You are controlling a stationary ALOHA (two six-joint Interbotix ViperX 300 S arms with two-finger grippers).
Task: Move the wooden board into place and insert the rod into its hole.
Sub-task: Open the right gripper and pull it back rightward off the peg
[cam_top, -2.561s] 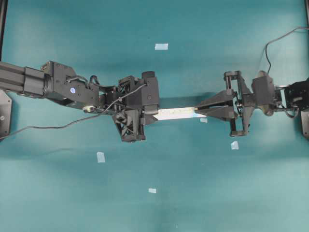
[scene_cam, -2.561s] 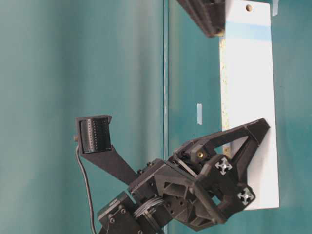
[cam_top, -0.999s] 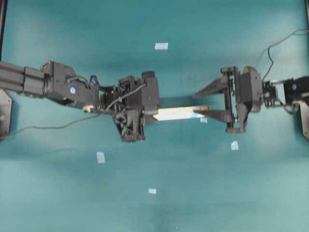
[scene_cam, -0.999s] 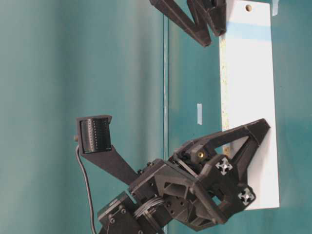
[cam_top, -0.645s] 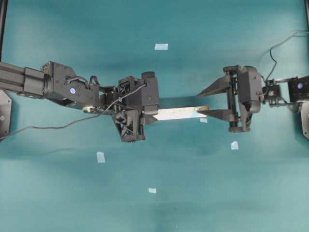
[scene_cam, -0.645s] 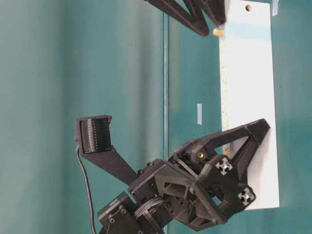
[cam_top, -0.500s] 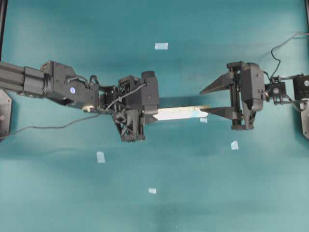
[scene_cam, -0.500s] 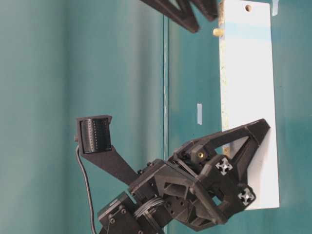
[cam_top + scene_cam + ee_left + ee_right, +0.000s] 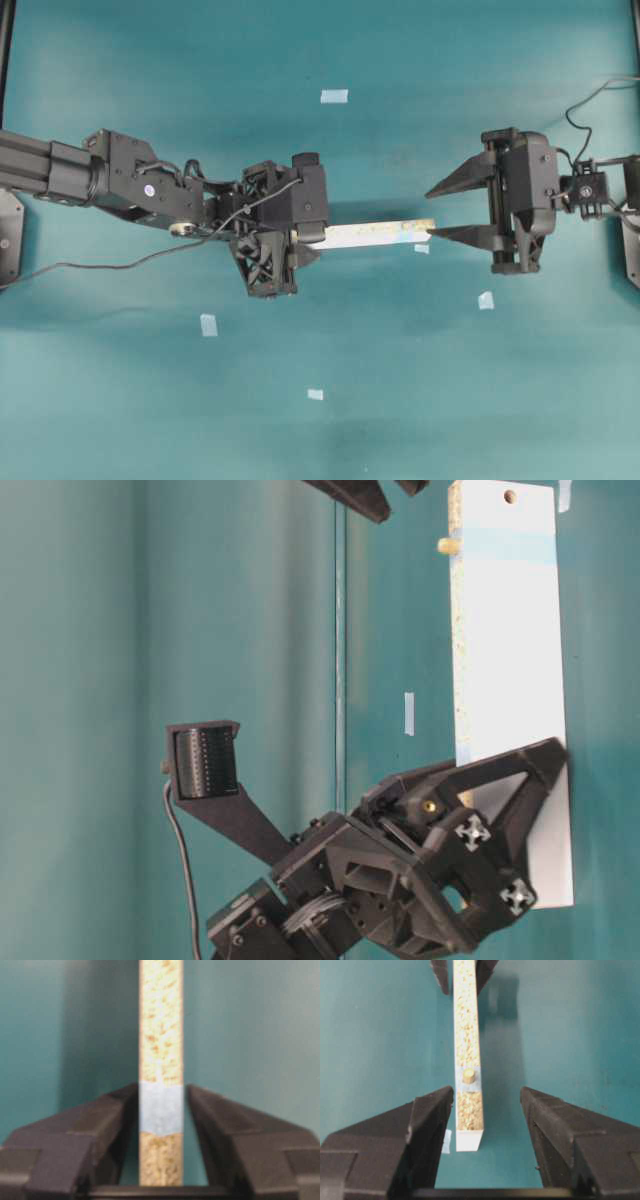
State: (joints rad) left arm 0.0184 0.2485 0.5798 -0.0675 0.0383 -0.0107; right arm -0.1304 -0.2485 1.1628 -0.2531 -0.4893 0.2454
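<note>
The left pincer (image 9: pixel 305 238) is open around one end of the wooden board (image 9: pixel 375 234). In the left wrist view its two fingers (image 9: pixel 107 1120) stand just off both flat sides of the thin board, right where a pale blue strip (image 9: pixel 160 1108) crosses the edge. The board stands on its long thin edge on the green surface (image 9: pixel 420 400). It points away from the left pincer toward 3 o'clock in the overhead view.

The rod (image 9: pixel 468 1076) sticks up out of the top edge of the board, near the far end, on a bluish mark. From the low side view the rod (image 9: pixel 447 546) pokes out of the board edge.

The right pincer (image 9: pixel 432 211) is wide open and holds nothing. It sits at the 3 o'clock end of the board, with a finger on each side, not touching it.

Small blue tape squares (image 9: pixel 334 96) lie about on the surface.
</note>
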